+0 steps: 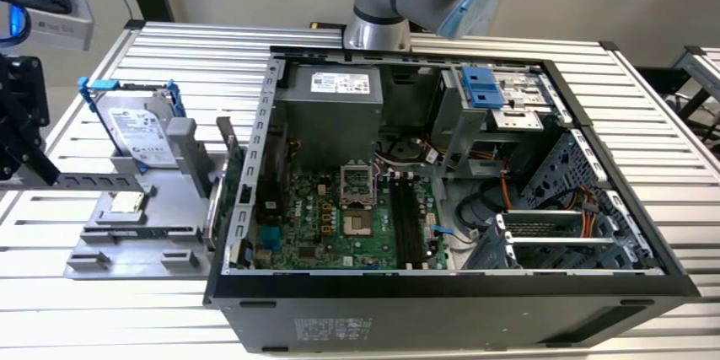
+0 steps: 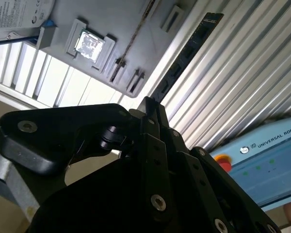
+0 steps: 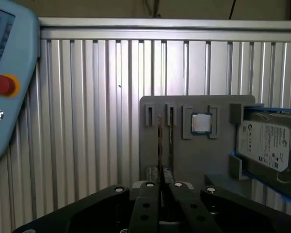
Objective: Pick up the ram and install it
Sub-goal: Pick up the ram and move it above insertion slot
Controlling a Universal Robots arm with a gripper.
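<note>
Your gripper (image 3: 161,187) has its black fingers pressed together around the middle of the ram (image 2: 184,56), a long, thin, dark circuit-board stick. In the first wrist view you see the stick edge-on, running between the two narrow slots of the flat grey plastic tray (image 3: 184,155). That tray also carries a small square silver chip (image 3: 201,124) and a silver hard drive in a blue bracket (image 3: 262,143).

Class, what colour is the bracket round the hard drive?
Blue; the bracket shows best in the exterior view.
</note>
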